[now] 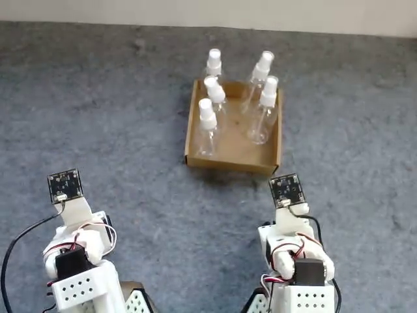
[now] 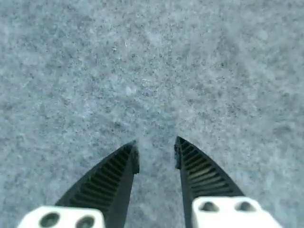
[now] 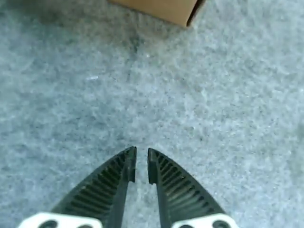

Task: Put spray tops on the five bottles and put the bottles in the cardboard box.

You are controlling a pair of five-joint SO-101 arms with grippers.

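While both arms sit at near edge of grey carpet [image 1: 98,98], you see task looking all but finished: five bottles [image 1: 207,134] stand upright in cardboard box [image 1: 231,164], each capped with white spray top [image 1: 269,91]. Rear pair's tops poke past back wall; footing there hard to confirm. Your left gripper [image 2: 156,145] hangs over bare carpet, jaws partly parted, holding nothing. Your right gripper [image 3: 141,154], jaws almost touching, equally empty, sits just short of box corner. Likely nothing left but checking.

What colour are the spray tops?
White; the spray tops show best in the high view.
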